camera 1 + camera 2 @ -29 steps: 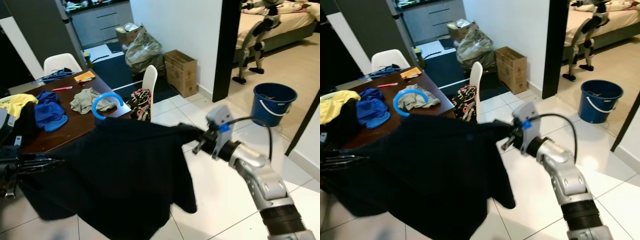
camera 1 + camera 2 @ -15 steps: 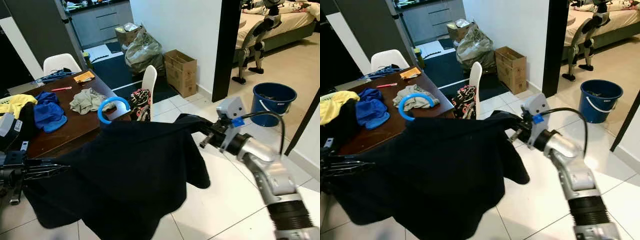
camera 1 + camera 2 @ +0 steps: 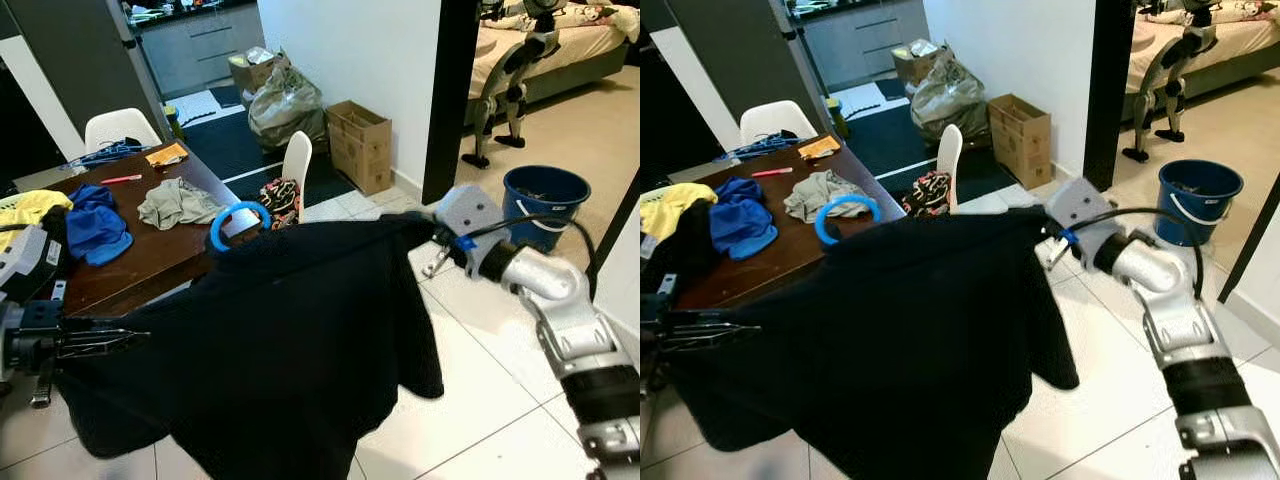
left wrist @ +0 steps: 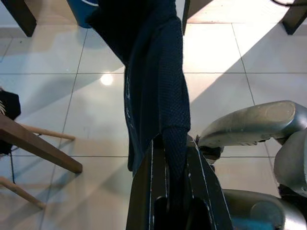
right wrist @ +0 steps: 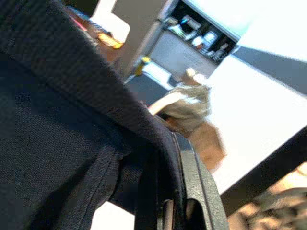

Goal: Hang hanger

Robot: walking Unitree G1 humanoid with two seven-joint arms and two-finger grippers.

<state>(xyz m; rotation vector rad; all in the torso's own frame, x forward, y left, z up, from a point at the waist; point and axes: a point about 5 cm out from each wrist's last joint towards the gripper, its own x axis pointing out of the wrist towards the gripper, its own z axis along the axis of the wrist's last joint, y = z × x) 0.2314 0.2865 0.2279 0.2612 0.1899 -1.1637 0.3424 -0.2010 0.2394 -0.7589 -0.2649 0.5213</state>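
The hanger [image 3: 238, 224] shows as a bright blue curved hook rising above the top edge of a black garment [image 3: 290, 350]. The garment is a large, dark knit piece, spread wide in the air above the white tile floor [image 3: 480, 380], its lower hem hanging loose.

The left gripper [image 3: 118, 340] is at one side of the garment, its fingers [image 4: 151, 191] pressed together on a fold of the cloth. The right gripper [image 3: 1048, 232] is at the opposite upper corner, its fingers [image 5: 194, 191] pinching the garment's edge. The blue hook lies between the two grippers, nearer the left one and above the line joining them.

Behind the garment stands a brown table [image 3: 140, 250] carrying a blue cloth [image 3: 95, 225], a yellow cloth [image 3: 35, 205] and a beige cloth [image 3: 175, 203]. A blue bucket [image 3: 545, 205] stands on the floor near the doorway; its contents cannot be made out. An open cardboard box [image 3: 362, 143] sits against the white wall, beside a full bag [image 3: 285, 103].
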